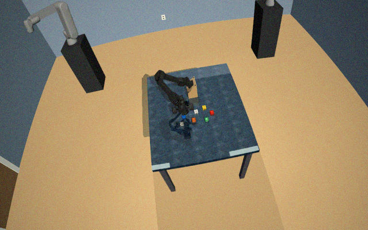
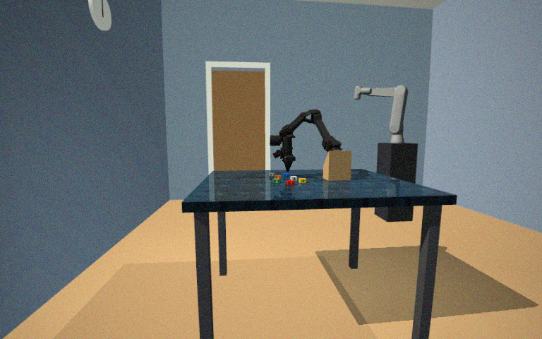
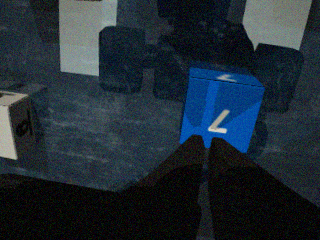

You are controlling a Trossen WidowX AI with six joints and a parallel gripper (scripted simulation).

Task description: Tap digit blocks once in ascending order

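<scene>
Glossy table (image 1: 217, 135) — pinched, empty hand (image 3: 203, 147) above cubic blue block (image 3: 223, 110).

Robotics test room. A dark-topped counter (image 2: 248, 195) stands mid-floor on bare tan flooring. Behind the counter, grey robot arms (image 2: 389, 107) sit on black pedestals (image 2: 396, 159). Blue walls carry a brown door (image 2: 238, 119) and a wall clock (image 2: 100, 13).
</scene>
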